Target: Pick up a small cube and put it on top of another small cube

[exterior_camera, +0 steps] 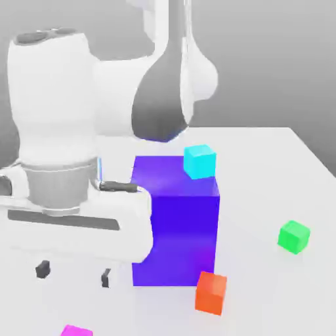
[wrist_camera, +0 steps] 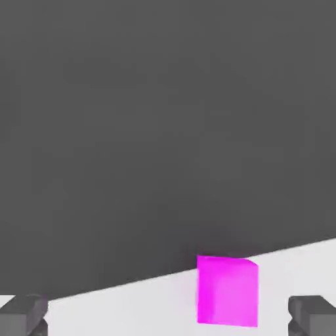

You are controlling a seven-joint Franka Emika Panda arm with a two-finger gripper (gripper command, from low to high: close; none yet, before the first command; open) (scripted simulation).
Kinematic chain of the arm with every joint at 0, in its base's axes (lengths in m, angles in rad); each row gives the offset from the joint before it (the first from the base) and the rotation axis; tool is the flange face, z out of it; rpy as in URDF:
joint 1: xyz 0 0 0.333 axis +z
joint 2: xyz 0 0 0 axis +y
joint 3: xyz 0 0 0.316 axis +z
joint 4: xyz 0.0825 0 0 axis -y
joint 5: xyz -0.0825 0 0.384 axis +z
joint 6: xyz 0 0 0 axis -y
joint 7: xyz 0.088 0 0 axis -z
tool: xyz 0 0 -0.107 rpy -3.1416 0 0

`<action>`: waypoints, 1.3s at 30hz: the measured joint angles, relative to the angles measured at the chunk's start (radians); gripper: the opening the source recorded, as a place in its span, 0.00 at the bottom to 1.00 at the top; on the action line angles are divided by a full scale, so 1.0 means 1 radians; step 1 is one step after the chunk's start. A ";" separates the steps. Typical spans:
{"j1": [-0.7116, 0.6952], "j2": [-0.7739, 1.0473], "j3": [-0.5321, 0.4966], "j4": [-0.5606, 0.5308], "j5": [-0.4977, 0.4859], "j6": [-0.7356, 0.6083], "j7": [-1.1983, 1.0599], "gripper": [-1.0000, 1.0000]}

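The small bright magenta cube (exterior_camera: 77,331) at the exterior view's bottom left looks light, rigid and smooth. Best pinched across opposite flat faces. The gripper (exterior_camera: 73,273) hangs wide open above it, empty.

Four small cubes — magenta (exterior_camera: 77,331), green (exterior_camera: 293,237), cyan (exterior_camera: 199,161), orange-red (exterior_camera: 211,293) — and one big blue-purple block (exterior_camera: 177,223).

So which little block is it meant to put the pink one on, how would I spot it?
Start at the big blue-purple block in the middle of the white table. Look toward the exterior view's right, out on the open tabletop: the small green cube sits there alone. The cyan cube rests on the big block, and the orange-red cube sits at its base.
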 joint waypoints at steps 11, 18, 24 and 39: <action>-0.049 0.282 0.024 0.044 0.039 0.145 -0.031 0.00; -0.031 0.200 0.002 0.025 0.020 0.081 -0.017 0.00; 0.095 0.044 0.093 -0.100 -0.025 0.052 -0.017 0.00; 0.649 -0.341 0.460 -0.528 -0.076 0.105 -0.101 0.00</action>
